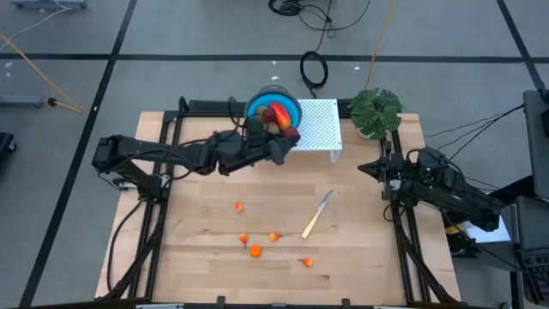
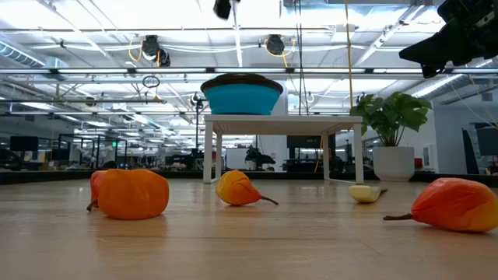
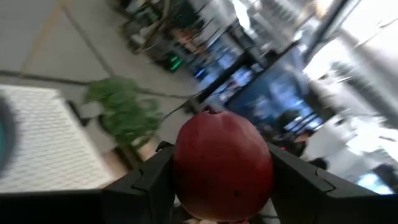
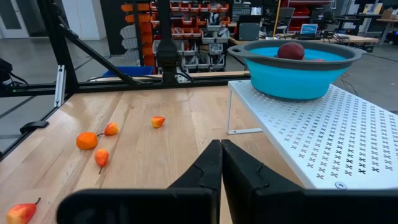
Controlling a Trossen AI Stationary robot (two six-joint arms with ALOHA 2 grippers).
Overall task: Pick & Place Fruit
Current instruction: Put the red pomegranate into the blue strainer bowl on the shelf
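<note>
**A:** Can't make out much of the left end effector (image 1: 287, 137) from overhead, it's bunched up against the blue bowl (image 1: 257, 106) at the far side of the counter (image 1: 197, 257). What's it got?

**B:** The left wrist view sorts that out: its two dark fingers are clamped on a round dark red fruit (image 3: 222, 165), smooth and a bit glossy. The bottom of the fruit is cut off at the picture's edge. Overhead you just see a dark red blob at the bowl's right rim.

**A:** And in the bowl?

**B:** An oblong red-yellow fruit (image 1: 276, 114) plus another dark red one (image 4: 290, 50); the rest is mostly hidden behind the left arm. The bowl sits on a white perforated metal stand (image 1: 318, 129) with thin legs.

**A:** Right arm?

**B:** Parked at the right edge near the leafy plant (image 1: 376, 110), right end effector (image 4: 221, 163) with fingers pressed together, holding nothing.

**A:** Leftovers?

**B:** Small orange fruits (image 1: 255, 251) with little stems scattered on the near middle of the wooden counter, some of them close together. A yellow-handled knife (image 1: 316, 214) lies diagonally just right of them. Plenty of bare wood on the left side and between the stand and the fruits.
</note>
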